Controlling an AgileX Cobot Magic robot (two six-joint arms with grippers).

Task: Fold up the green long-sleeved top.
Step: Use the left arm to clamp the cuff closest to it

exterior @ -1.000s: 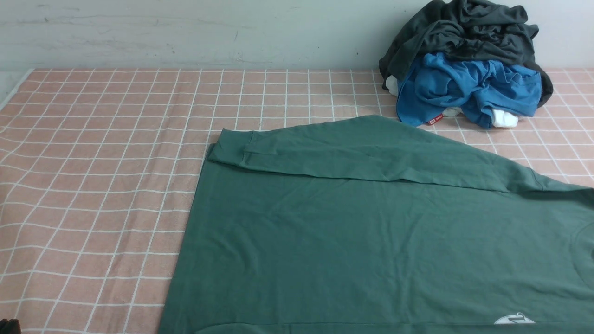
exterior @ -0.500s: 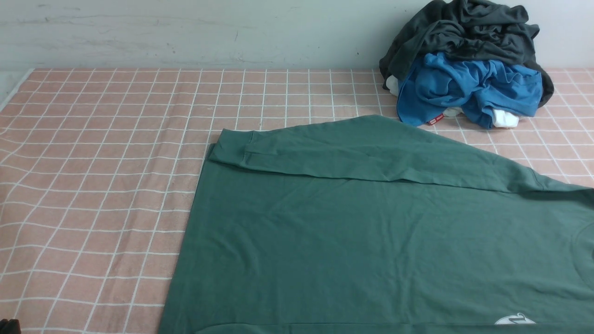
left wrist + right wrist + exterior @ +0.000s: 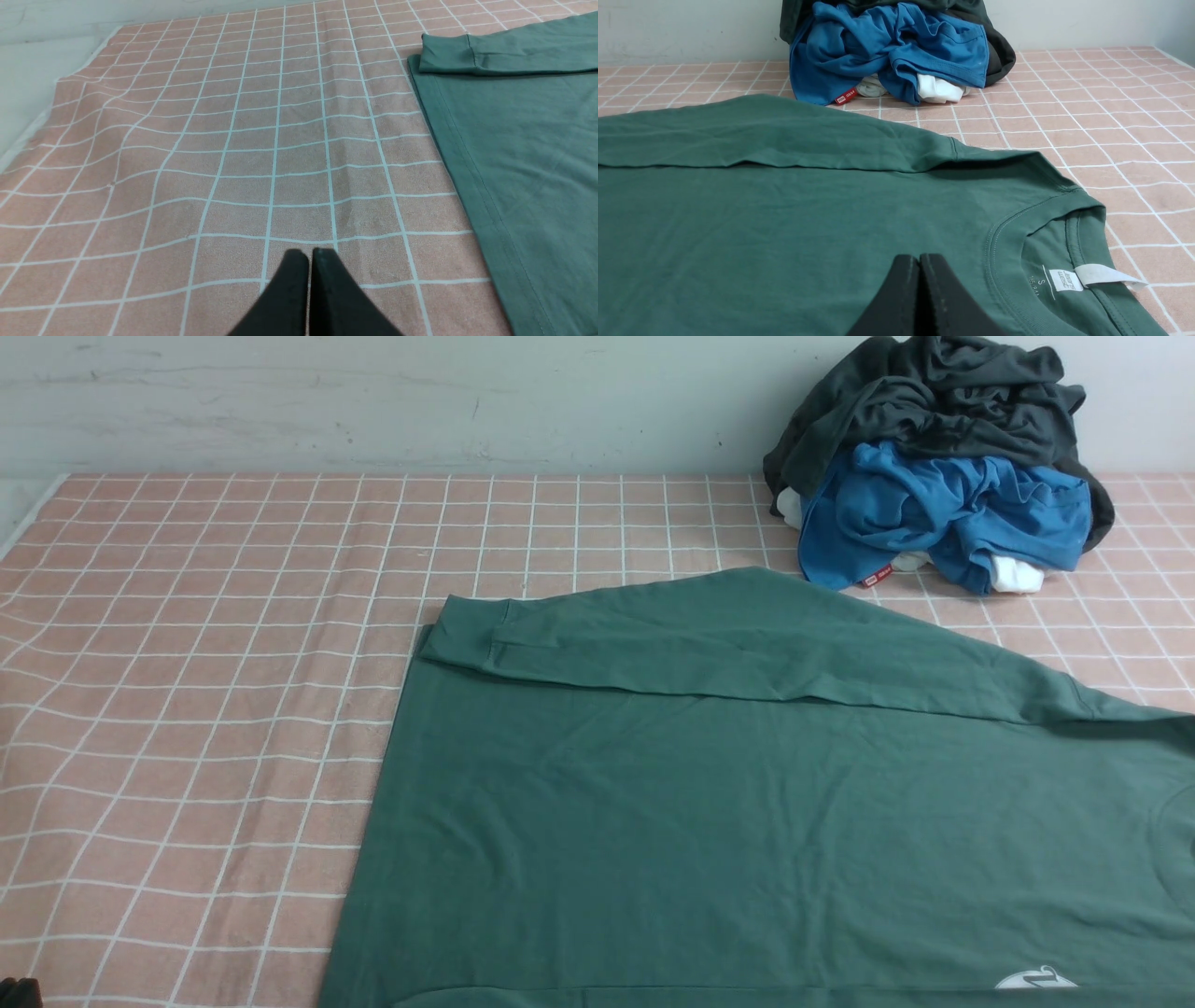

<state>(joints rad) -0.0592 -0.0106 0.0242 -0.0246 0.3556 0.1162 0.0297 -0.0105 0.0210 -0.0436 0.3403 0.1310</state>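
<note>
Sleeve (image 3: pixel 728 644) is laid across green top (image 3: pixel 747 840), narrowing it
Left fingers (image 3: pixel 289 289) and right fingers (image 3: pixel 901 289) are clenched empty, probably parked between grabs.

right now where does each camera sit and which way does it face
Front: between the arms, facing forward over the top to the pile; no arm clearly shows.
Left wrist: on that arm, past the shut left gripper over the cloth to the top's hem.
Right wrist: on that arm, past the shut right gripper over the collar to the pile.
Shared: all three show the folded sleeve.
</note>
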